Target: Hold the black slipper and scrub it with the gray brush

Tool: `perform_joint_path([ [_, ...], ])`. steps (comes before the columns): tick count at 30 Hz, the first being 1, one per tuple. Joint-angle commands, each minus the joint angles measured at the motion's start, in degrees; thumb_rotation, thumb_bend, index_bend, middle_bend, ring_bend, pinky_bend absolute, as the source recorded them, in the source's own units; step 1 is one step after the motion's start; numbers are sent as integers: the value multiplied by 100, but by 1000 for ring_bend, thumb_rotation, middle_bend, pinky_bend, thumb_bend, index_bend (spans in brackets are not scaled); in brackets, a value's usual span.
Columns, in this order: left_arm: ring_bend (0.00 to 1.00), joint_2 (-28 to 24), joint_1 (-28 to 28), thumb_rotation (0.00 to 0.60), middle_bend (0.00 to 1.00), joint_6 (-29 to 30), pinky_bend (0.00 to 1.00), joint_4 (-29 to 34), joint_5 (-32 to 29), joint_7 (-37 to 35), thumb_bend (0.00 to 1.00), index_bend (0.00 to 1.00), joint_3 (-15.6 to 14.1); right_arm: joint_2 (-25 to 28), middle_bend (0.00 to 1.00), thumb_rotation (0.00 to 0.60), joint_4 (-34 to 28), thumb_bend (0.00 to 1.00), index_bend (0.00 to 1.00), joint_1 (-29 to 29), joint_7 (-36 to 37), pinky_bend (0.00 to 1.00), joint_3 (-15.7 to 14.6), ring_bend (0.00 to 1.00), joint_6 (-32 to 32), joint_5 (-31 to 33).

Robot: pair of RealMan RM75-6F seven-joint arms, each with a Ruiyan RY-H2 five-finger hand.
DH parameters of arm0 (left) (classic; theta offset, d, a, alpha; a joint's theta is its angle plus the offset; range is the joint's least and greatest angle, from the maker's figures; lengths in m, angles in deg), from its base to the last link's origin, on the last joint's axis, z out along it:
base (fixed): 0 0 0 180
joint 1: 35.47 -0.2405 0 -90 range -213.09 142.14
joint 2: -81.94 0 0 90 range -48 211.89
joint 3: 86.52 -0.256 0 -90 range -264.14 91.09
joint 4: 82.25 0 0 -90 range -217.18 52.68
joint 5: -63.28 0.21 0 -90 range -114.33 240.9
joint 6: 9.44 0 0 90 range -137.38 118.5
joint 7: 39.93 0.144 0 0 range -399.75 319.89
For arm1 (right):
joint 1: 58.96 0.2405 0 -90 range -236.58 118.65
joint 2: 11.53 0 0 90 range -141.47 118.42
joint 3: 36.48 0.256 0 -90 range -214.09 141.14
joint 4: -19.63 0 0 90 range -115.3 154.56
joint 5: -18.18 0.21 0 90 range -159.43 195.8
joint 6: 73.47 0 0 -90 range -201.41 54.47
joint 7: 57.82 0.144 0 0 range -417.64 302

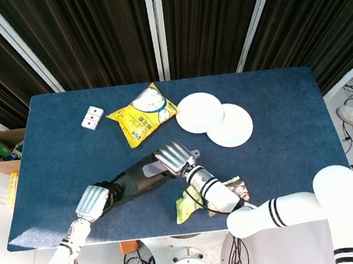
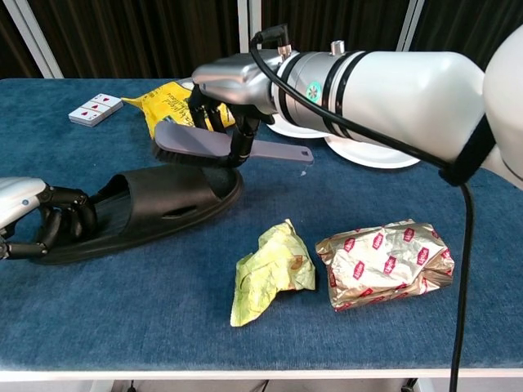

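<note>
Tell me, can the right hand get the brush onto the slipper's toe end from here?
Probably yes. The right hand holds the gray brush just over the black slipper toe; nothing lies between, and the left hand grips only the heel.

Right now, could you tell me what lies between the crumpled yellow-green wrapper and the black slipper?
Only bare blue tablecloth. The chest view shows a clear gap between the wrapper and the black slipper, which do not touch.

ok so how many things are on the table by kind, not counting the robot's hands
slipper: 1, black slipper
brush: 1, gray brush
plates: 2, white plate, white plate
snack bags/wrappers: 3, yellow bag, yellow-green wrapper, gold wrapper
card pack: 1, card pack
total: 8
</note>
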Motion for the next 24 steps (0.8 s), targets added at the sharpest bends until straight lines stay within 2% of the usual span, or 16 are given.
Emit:
perform_joint_path([
  [1,384,-4,4,600,506,-5,487,19,-3,22,837,436,0,210,649,600,-214,619,901,246,-329,771,-130,623,136,579],
  [15,384,-13,22,600,506,-42,487,22,-29,25,837,436,3,-149,653,600,188,628,905,738,-611,775,-307,624,-48,1033],
  [24,384,-17,-2,600,506,-2,487,-22,-12,-53,837,437,-13,-515,657,600,921,626,911,1036,-814,782,-197,634,-102,1504],
])
